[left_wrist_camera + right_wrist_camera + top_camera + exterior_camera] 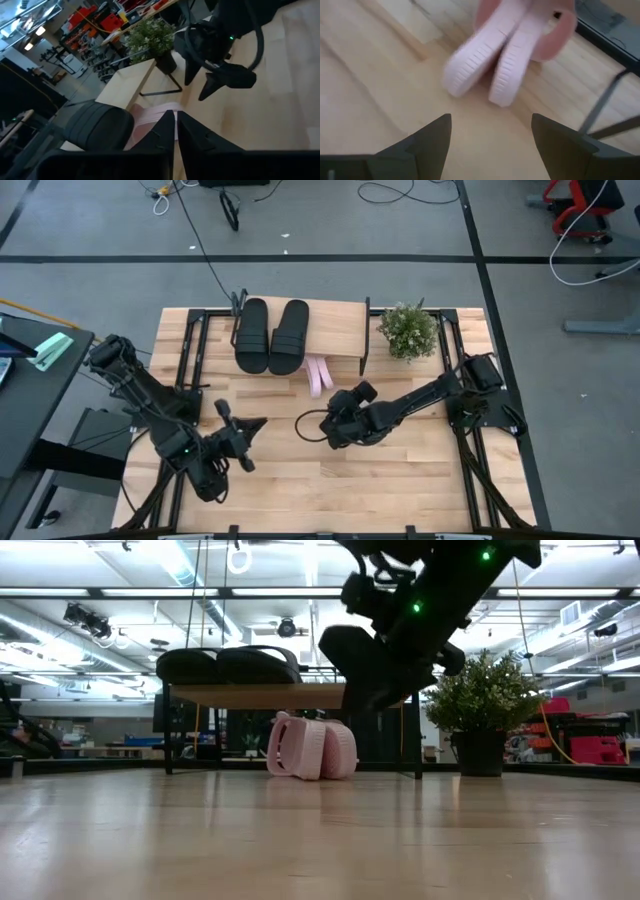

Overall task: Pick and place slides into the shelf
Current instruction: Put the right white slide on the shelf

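Two black slides (270, 336) (228, 664) lie side by side on the shelf's top board (338, 328) (270, 695). Two pink slides (318, 375) (311, 748) (506, 55) stand on their side edges on the table, pressed together. They sit under the board's near edge and stick out toward me. My right gripper (338, 405) (365, 680) (491, 131) hovers open above the table, just short of the pink pair. My left gripper (258, 423) (175, 131) is shut and raised over the table, left of the right gripper.
A potted plant (408, 330) (480, 710) stands on the table to the right of the shelf. The shelf's thin black legs (418, 735) (600, 107) flank the pink slides. Bare wooden tabletop (400, 470) stretches toward the near edge.
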You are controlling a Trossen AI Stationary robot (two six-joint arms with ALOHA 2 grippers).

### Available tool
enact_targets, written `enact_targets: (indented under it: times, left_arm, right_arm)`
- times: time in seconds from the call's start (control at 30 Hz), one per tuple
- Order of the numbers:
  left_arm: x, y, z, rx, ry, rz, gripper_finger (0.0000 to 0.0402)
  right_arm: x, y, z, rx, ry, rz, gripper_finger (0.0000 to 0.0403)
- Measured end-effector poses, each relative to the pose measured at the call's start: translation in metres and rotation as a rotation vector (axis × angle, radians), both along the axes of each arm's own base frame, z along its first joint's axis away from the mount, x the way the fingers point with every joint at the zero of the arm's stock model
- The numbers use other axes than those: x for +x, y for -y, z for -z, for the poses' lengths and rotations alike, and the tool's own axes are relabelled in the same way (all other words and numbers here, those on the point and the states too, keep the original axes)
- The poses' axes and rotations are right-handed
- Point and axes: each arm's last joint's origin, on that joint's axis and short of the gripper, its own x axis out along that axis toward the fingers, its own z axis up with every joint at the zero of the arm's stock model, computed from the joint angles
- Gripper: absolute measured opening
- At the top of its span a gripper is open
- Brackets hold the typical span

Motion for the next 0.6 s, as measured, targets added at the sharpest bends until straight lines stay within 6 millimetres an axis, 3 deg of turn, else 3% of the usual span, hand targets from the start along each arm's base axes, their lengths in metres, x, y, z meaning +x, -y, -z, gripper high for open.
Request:
enact_targets:
  times: [0.3,0.6]
  left_arm:
    - [0.007,-0.009,0.000,0.004,-0.007,-0.042,0.0036]
    - [0.009,-0.011,0.000,0.004,-0.007,-0.052,0.0011]
  right_arm:
    - [0.003,0.017,0.002,0.052,0.020,0.076,0.0281]
    - [0.018,0.035,0.004,0.245,0.295,0.272,0.0274]
